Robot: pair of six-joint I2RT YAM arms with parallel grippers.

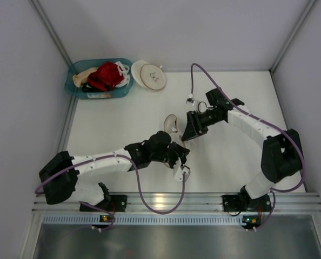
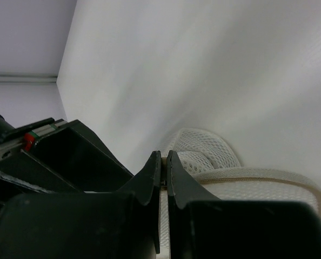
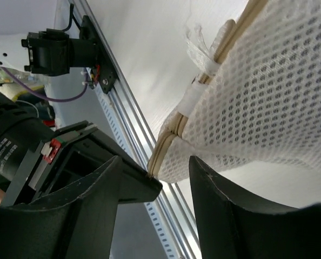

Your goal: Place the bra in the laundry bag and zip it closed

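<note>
Mesh laundry bag (image 3: 268, 97) seems light and limp: best taken at its rim, where left pincer (image 2: 164, 156) pinches; right pincer (image 3: 174, 172) is half open, closing.

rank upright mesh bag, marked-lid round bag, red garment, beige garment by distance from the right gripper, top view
1. upright mesh bag, centre, at the right gripper
2. marked-lid round bag, far side, beside blue basket
3. red garment, in that basket
4. beige garment, basket's left end
</note>
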